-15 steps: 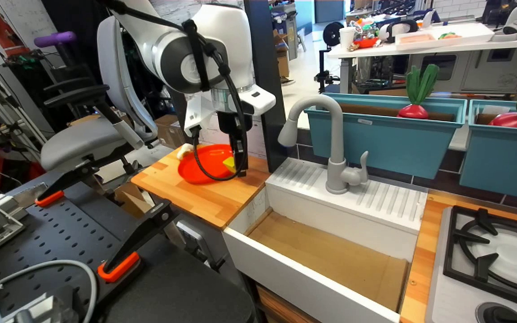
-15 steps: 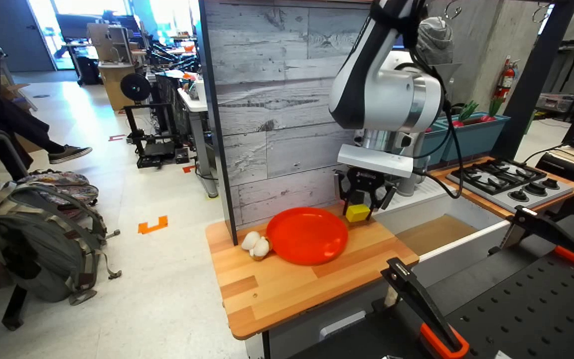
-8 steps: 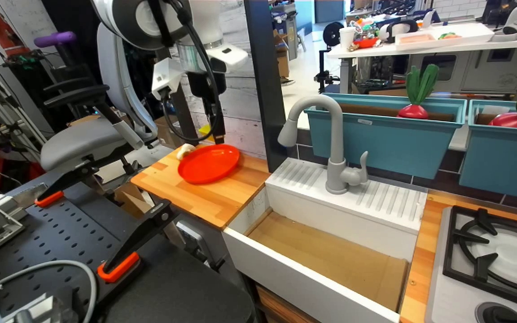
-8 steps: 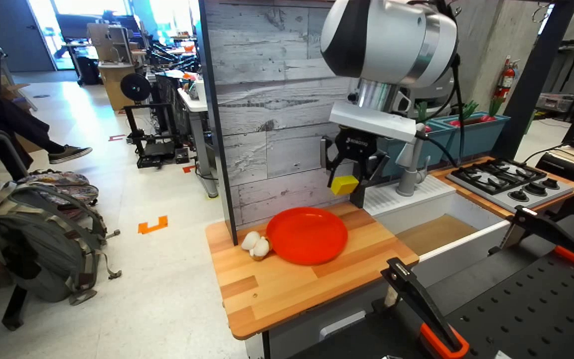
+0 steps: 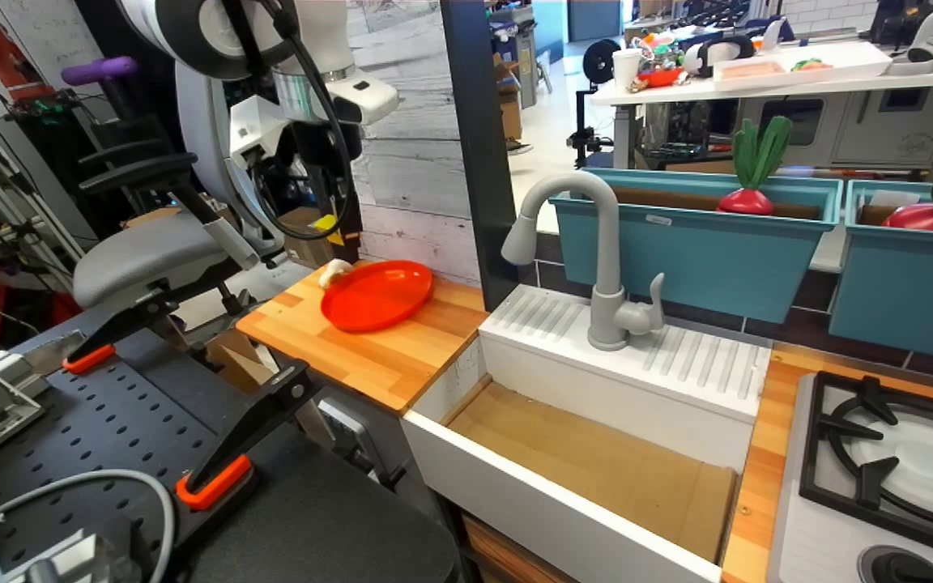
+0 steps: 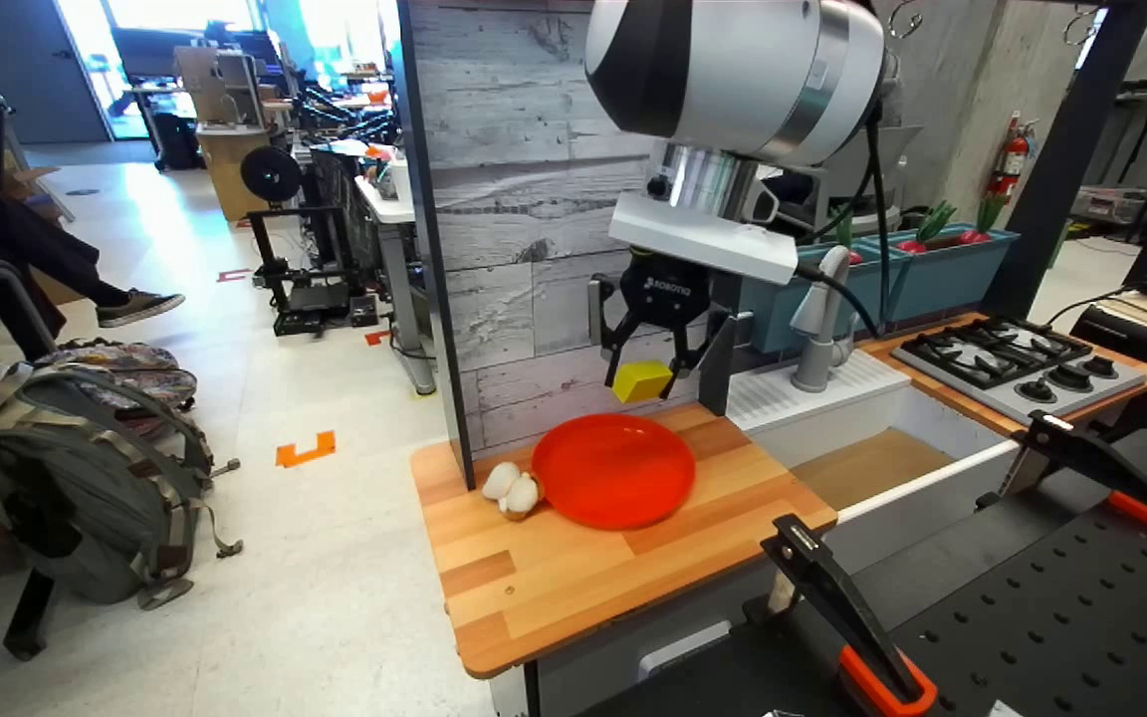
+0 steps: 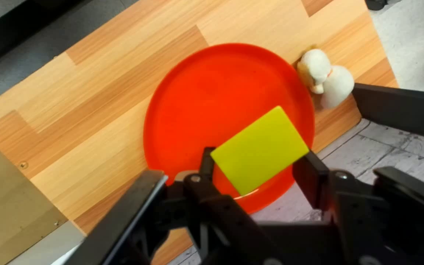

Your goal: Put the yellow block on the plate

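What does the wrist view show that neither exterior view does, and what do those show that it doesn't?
Wrist view only: the yellow block overlapping the plate in the picture, off its middle toward the plank wall.

Both exterior views only: the block raised, with space between it and the plate, plus the faucet and the stove.

All three: the block in the gripper, the wooden board, the white bulb-like pieces beside the plate, and part of the sink's brown floor.
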`<state>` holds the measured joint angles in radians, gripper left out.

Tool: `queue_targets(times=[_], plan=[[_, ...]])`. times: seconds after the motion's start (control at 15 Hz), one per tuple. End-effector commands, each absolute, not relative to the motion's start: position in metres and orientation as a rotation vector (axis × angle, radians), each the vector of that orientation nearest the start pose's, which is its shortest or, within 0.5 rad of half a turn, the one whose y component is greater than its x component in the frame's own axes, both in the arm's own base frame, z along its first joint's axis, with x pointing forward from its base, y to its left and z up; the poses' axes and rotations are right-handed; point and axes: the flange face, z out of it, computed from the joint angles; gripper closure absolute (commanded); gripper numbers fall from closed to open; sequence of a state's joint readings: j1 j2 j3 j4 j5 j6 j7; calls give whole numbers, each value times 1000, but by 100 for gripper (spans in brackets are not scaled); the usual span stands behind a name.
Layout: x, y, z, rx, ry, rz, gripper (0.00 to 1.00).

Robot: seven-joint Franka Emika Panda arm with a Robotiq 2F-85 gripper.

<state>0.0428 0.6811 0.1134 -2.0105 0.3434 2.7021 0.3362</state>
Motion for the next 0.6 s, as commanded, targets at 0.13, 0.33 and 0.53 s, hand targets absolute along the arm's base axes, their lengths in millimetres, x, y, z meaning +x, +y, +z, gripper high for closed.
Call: queue_targets(times=[0.13, 0.33, 0.53], plan=[[591, 89, 77, -2841, 723, 128, 70], [594, 87, 55, -2854, 736, 145, 70], [603, 86, 34, -2858, 752, 158, 70]])
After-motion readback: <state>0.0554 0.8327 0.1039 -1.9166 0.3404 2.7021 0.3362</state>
